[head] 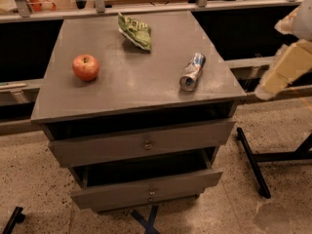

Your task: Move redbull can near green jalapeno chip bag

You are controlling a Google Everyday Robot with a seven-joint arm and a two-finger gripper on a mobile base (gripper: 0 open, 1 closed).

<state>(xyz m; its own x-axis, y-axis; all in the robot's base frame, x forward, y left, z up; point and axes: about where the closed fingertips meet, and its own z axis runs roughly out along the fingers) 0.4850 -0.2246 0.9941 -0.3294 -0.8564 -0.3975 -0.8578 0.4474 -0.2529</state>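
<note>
The redbull can [192, 71] lies on its side on the right part of the grey cabinet top [136, 87], its open end toward the front. The green jalapeno chip bag [135, 31] lies crumpled at the back middle of the top, well apart from the can. My gripper [285, 69] shows as a pale, blurred shape at the right edge of the camera view. It is off the cabinet's right side, well above the top, and touches nothing.
A red apple [86, 67] sits on the left of the top. The cabinet has two drawers; the lower drawer [146, 189] stands pulled out. A metal rail [146, 6] runs behind. Black stand legs [251, 162] lie on the floor at the right.
</note>
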